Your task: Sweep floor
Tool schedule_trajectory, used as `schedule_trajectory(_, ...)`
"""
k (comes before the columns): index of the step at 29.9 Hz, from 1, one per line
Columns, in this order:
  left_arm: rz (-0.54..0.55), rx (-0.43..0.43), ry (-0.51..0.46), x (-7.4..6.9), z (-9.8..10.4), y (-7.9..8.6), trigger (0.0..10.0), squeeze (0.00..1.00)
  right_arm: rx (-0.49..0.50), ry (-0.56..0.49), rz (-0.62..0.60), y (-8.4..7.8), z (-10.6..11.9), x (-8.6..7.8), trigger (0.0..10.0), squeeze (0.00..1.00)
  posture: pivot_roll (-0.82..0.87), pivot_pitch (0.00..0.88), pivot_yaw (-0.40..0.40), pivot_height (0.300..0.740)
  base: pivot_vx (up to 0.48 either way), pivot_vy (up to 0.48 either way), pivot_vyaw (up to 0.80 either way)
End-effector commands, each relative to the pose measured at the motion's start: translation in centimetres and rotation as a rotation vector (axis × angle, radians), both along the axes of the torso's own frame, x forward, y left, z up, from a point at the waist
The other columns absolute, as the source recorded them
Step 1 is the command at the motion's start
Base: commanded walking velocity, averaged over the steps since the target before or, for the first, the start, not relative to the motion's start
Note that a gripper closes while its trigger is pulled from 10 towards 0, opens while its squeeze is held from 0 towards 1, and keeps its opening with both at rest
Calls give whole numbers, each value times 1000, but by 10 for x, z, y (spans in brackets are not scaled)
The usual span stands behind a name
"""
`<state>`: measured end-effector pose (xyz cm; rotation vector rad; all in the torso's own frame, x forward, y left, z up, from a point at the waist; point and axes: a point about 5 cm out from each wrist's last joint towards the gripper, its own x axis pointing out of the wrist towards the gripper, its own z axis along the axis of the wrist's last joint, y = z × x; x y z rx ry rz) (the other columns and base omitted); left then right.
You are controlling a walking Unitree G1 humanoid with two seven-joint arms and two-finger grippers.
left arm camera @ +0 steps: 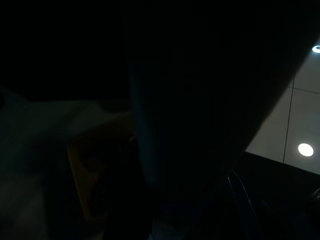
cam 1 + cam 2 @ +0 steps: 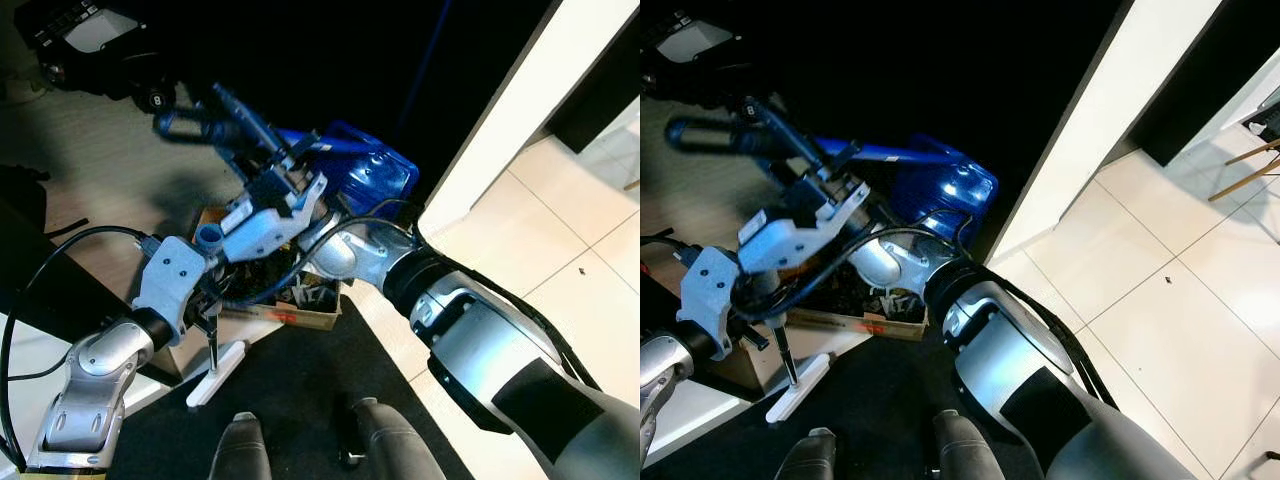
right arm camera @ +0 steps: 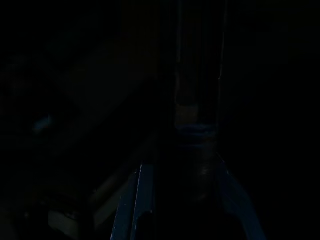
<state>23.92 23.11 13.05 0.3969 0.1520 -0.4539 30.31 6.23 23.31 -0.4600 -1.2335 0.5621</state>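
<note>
Dark floor (image 2: 290,390), cluttered cardboard box (image 2: 300,316)

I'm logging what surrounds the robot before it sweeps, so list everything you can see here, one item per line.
Blue plastic item: one, glossy blue, ahead of the arms, beside the white wall; what it is I cannot tell.
Cardboard box: one, brown, open, dark clutter inside, on the floor under the arms.
White flat head on a thin black rod: one, on the floor below the left arm.
Dark device: one, black with a pale panel, far left.
White wall: one, running diagonally on the right.
Tiled floor: pale tiles, right of the wall.
Wooden floor: light brown, left.
Left arm: silver, bent low on the left.
Right gripper: black fingers, holding the blue item's handle.
</note>
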Motion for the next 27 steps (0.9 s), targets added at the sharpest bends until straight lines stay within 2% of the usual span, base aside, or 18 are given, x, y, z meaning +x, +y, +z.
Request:
schedule_trajectory(1, -26, 34, 10, -3, -3, 0, 10000, 0, 85, 37, 209, 52, -1, -50, 10000, 0, 38, 146, -150, 740, 0, 0, 0)
schedule_trajectory(3, -26, 37, 12, -3, -3, 0, 10000, 0, 97, 48, 210, 52, -1, -50, 10000, 0, 38, 146, -150, 740, 0, 0, 0)
schedule_trajectory(4, -26, 37, 12, -3, -3, 0, 10000, 0, 114, 70, 192, 51, 1, -47, 10000, 0, 38, 147, -150, 740, 0, 0, 0)
schedule_trajectory(5, -26, 37, 13, -3, -3, 0, 10000, 0, 167, 137, 127, 46, 7, -35, 10000, 0, 39, 148, -151, 740, 0, 0, 0)
schedule_trajectory(6, -26, 37, 13, -3, -3, 0, 10000, 0, 167, 137, 127, 46, 7, -35, 10000, 0, 39, 148, -151, 740, 0, 0, 0)
schedule_trajectory(9, -26, 40, 12, -3, -3, -1, 10000, 0, 241, 238, -15, 28, 20, -6, 10000, 0, 43, 149, -150, 740, 0, 0, 0)
schedule_trajectory(10, -23, 40, 8, -2, -2, 0, 10000, 0, 244, 223, -105, 12, 32, 12, 10000, 0, 42, 148, -147, 740, 0, 0, 0)
schedule_trajectory(11, -23, 40, 8, -2, -2, 0, 10000, 0, 244, 223, -105, 12, 32, 12, 10000, 0, 42, 148, -147, 740, 0, 0, 0)
schedule_trajectory(13, -18, 37, 4, 0, -1, 1, 10000, 0, 258, 217, -216, -16, 51, 37, 10000, 0, 33, 145, -137, 740, 0, 0, 0)
schedule_trajectory(14, -18, 37, 4, 0, -1, 1, 10000, 0, 258, 217, -216, -16, 51, 37, 10000, 0, 33, 145, -137, 740, 0, 0, 0)
schedule_trajectory(16, -14, 36, 2, 2, -1, 1, 10000, 0, 320, 212, -289, -51, 77, 57, 10000, 0, 31, 144, -134, 740, 0, 0, 0)
schedule_trajectory(18, -8, 37, 1, 6, -1, 2, 10000, 0, 395, 193, -320, -86, 108, 69, 10000, 0, 18, 142, -119, 740, 0, 0, 0)
schedule_trajectory(22, 6, 33, -5, 10, -1, 2, 10000, 0, 450, 164, -337, -123, 140, 75, 10000, 0, 8, 141, -105, 740, 0, 0, 0)
schedule_trajectory(23, 6, 33, -5, 10, -1, 2, 10000, 0, 450, 164, -337, -123, 140, 75, 10000, 0, 8, 141, -105, 740, 0, 0, 0)
schedule_trajectory(26, 47, 28, 3, 16, -3, 4, 10000, 0, 351, 208, -344, -158, 160, 82, 10000, 0, 4, 138, -96, 740, 0, 0, 0)
schedule_trajectory(27, 47, 28, 3, 16, -3, 4, 10000, 0, 351, 208, -344, -158, 160, 82, 10000, 0, 4, 138, -96, 740, 0, 0, 0)
